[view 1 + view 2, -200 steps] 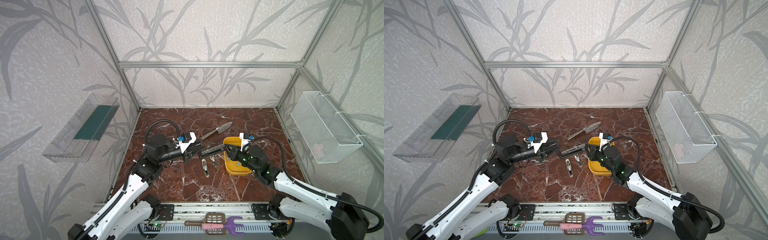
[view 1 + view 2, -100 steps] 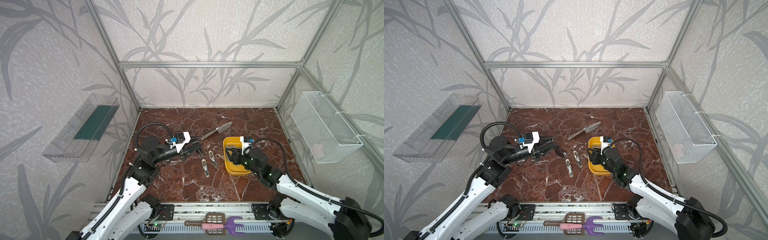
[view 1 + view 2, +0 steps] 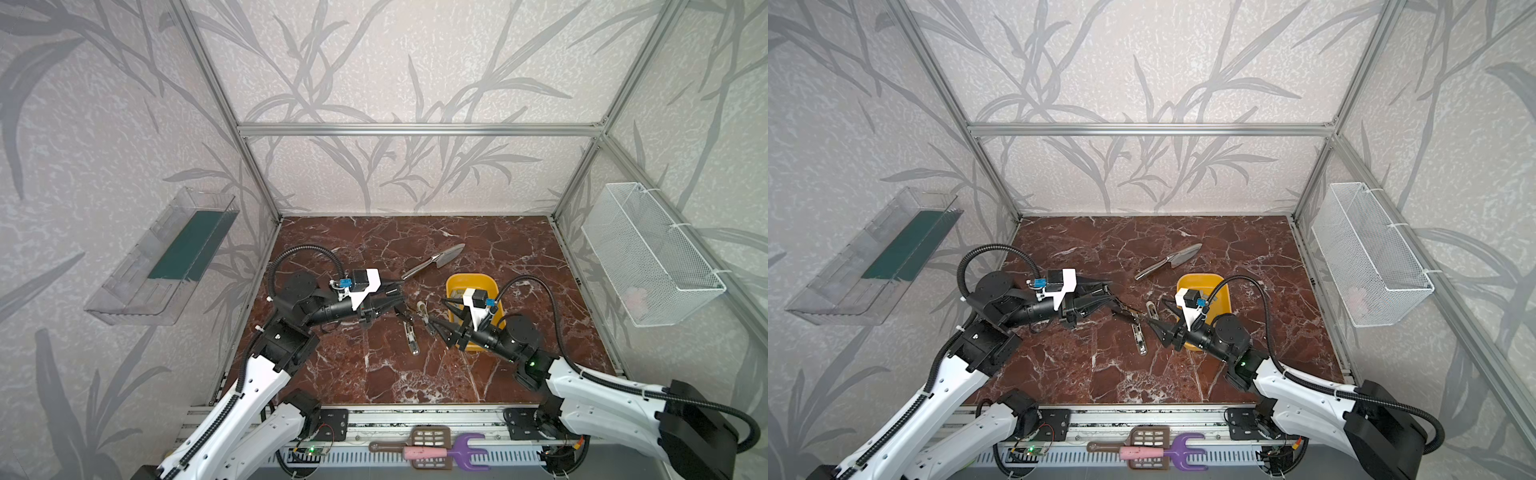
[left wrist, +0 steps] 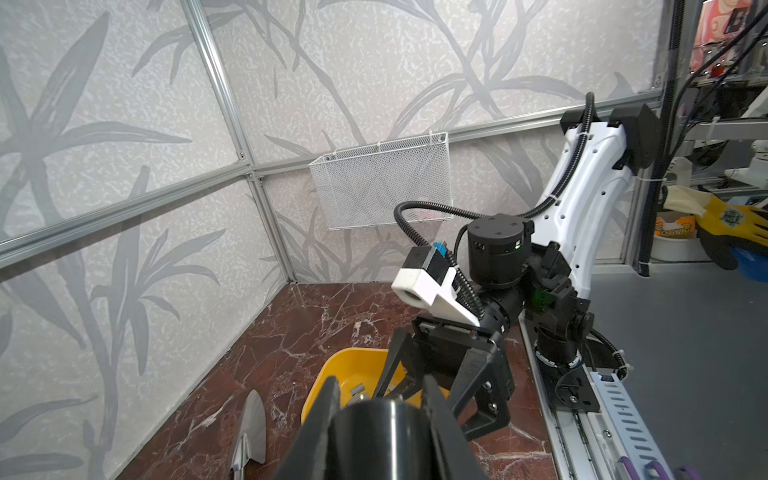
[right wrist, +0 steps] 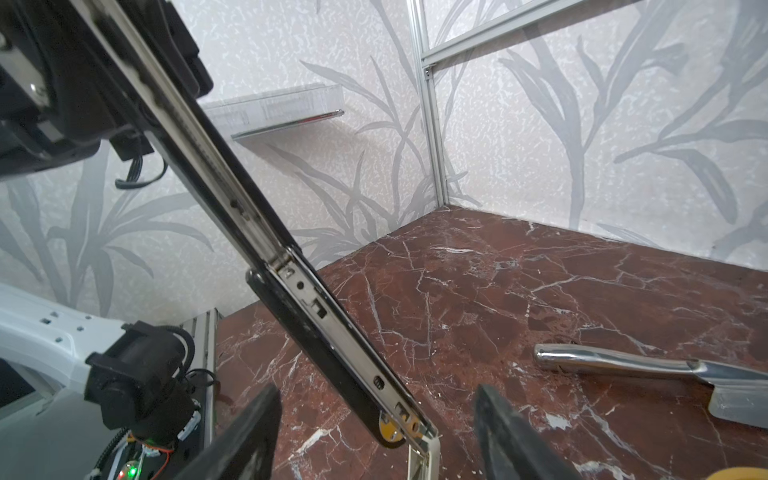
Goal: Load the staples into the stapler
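Black stapler: your left claw clamps it clear of the desk, rail aimed at the right claw for loading | right claw spread wide around its tip, gripping nothing | staples seemingly lie in yellow tray, unloaded.

- Far half of marble table is bare, wide room; only a trowel lies far centre-right.
- Near strip of table is bare, free pass left to right.
- Centre is tight: opened stapler slants in from the left, tip between the spread jaws of right gripper, not touching.
- Loose metal piece lies flat just near of the stapler.
- Yellow tray blocks right-centre.
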Robot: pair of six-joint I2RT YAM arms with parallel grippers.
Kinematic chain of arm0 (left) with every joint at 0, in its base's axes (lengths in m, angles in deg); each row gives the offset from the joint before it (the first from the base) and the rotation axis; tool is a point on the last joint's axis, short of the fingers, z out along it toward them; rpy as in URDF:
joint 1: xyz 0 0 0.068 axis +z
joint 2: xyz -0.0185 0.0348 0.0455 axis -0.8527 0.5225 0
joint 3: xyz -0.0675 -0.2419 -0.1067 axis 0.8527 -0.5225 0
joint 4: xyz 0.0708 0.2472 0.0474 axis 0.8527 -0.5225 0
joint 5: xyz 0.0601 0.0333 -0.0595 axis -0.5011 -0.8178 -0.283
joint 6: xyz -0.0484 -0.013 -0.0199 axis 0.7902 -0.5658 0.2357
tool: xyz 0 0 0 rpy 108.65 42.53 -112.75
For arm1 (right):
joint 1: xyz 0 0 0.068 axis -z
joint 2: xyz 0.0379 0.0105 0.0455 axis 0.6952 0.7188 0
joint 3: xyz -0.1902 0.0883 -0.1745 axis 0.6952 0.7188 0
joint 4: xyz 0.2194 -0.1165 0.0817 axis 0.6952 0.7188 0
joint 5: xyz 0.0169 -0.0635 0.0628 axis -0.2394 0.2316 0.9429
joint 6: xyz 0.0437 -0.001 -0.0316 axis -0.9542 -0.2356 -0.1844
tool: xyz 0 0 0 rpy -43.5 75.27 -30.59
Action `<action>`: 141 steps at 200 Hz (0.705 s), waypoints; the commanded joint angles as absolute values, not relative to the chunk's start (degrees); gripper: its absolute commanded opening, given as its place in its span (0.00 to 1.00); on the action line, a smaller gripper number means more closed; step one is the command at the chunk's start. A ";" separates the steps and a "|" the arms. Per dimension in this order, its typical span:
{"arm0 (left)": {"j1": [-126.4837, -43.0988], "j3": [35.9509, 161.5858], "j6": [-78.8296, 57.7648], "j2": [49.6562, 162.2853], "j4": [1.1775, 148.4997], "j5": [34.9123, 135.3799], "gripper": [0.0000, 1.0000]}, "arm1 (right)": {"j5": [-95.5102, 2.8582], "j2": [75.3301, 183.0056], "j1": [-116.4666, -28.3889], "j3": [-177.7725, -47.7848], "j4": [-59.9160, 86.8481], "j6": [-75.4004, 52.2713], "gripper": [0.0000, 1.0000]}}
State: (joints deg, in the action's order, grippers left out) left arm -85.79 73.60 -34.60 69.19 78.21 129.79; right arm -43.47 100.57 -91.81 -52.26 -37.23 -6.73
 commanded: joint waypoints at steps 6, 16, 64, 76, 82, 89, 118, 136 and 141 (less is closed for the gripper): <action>-85.50 76.65 -32.32 68.79 83.97 135.59 0.00 | -37.65 104.36 -93.09 -52.39 -51.86 -0.13 0.74; -85.51 76.60 -32.42 69.13 83.98 135.82 0.00 | -37.57 105.18 -94.10 -52.48 -52.22 1.31 0.73; -85.58 76.67 -31.09 69.89 84.99 135.96 0.00 | -35.48 104.02 -95.02 -54.61 -45.27 3.31 0.79; -85.73 76.34 -30.09 69.80 86.13 134.59 0.00 | -35.52 102.89 -95.02 -55.52 -41.76 4.07 0.81; -85.93 76.26 -29.44 69.79 86.78 133.56 0.00 | -35.78 102.36 -95.00 -56.00 -40.25 4.25 0.82; -86.30 76.27 -28.29 69.75 87.28 131.51 0.00 | -35.98 101.83 -95.02 -56.48 -38.58 4.46 0.83; -86.98 74.50 -23.18 68.54 90.83 127.37 0.00 | -36.06 98.83 -95.02 -57.68 -34.24 4.74 0.85; -87.24 74.51 -26.42 67.85 88.17 126.01 0.00 | -36.20 96.45 -95.01 -57.49 -33.14 5.52 0.85; -87.24 74.65 -26.87 67.95 87.58 125.91 0.00 | -36.46 95.74 -95.00 -57.41 -32.53 6.03 0.85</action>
